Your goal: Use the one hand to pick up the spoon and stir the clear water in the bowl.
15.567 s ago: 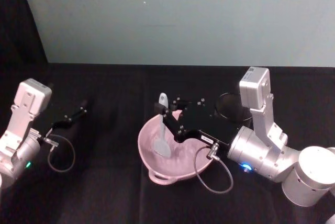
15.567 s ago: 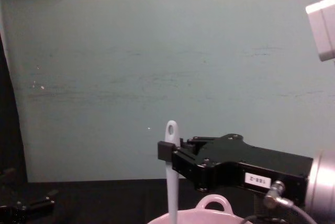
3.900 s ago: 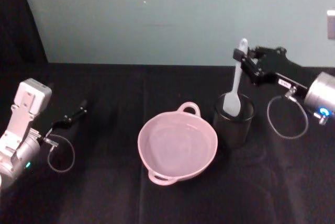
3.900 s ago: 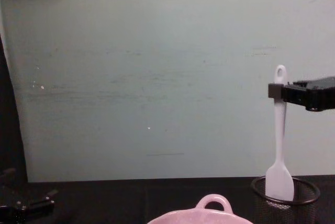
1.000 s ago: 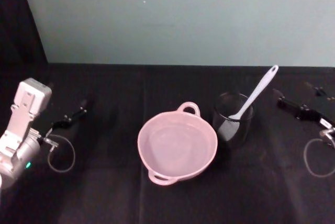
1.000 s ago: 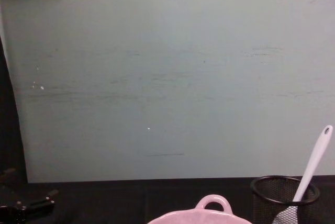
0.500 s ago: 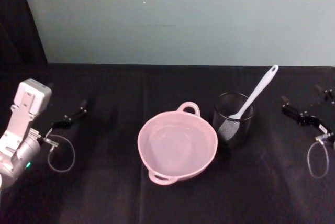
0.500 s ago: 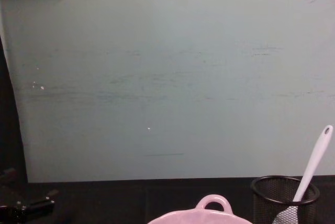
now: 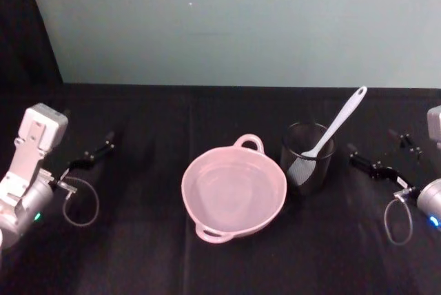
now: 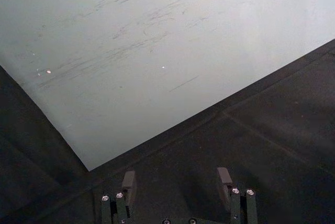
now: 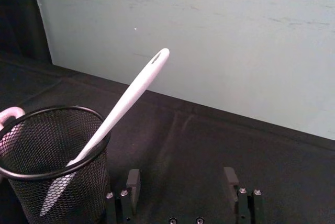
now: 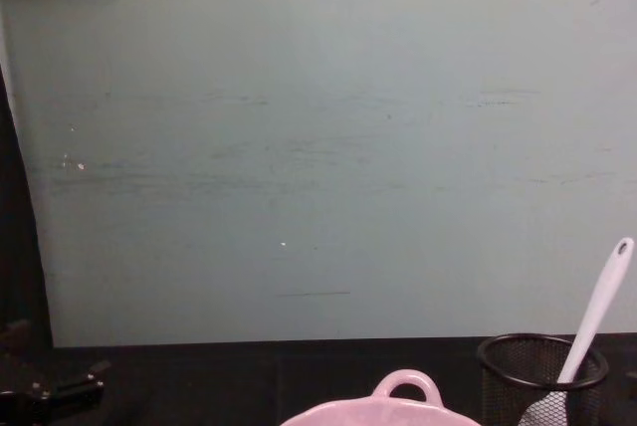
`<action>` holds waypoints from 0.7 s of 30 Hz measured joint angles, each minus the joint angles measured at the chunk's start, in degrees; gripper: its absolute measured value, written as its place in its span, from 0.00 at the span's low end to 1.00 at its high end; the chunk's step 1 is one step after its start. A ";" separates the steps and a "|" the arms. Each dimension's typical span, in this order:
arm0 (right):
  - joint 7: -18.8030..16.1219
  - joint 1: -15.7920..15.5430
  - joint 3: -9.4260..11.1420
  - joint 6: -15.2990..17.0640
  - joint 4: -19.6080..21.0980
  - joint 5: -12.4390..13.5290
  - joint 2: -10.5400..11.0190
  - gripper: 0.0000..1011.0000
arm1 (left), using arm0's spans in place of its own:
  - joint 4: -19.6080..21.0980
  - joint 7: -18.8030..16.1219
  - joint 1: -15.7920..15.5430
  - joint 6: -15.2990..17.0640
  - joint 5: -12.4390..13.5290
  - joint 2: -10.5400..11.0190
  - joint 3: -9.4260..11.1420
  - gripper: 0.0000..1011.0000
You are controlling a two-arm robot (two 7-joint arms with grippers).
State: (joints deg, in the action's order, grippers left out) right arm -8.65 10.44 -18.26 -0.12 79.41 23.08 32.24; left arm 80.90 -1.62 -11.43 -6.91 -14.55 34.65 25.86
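Observation:
The pale pink bowl [image 9: 249, 142] sits mid-table with clear water in it; its loop handle [image 12: 402, 376] shows in the chest view. The white spoon [image 9: 337, 124] stands head-down in a black mesh cup [image 9: 307, 171] just right of the bowl, its handle leaning up and to the right, with nothing holding it. My right gripper [image 9: 371, 140] hovers low to the right of the cup, open and empty. The right wrist view has the open right gripper [image 11: 181, 178] facing the spoon [image 11: 125, 103] and the cup [image 11: 31, 174]. At the far left my left gripper [image 9: 93, 140] is parked and open [image 10: 176, 179].
A teal wall runs along the back of the black-clothed table [image 9: 207, 260]. Loose grey cables loop beside both wrists [image 9: 81, 202] [image 9: 396, 222]. The mesh cup [image 12: 542, 371] stands close against the bowl's right side.
My right gripper held the spoon in the bowl, carried it over to the mesh cup and let it go. Over the last second it has drawn back low at the right. The left arm stayed still.

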 joint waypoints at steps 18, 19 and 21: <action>0.17 -0.10 -0.01 0.15 0.36 0.09 0.21 0.99 | 0.00 0.00 0.00 0.00 0.00 0.00 0.00 0.99; 0.18 -0.10 -0.01 0.15 0.37 0.09 0.22 0.99 | 0.00 0.00 0.00 0.00 0.00 0.00 0.00 0.99; 0.20 -0.11 -0.01 0.17 0.38 0.10 0.23 0.99 | 0.00 0.00 0.00 0.00 0.00 0.00 0.00 0.99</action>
State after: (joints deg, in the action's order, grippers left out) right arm -8.45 10.33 -18.27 0.05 79.79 23.18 32.46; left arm 80.90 -1.62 -11.43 -6.91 -14.55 34.65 25.86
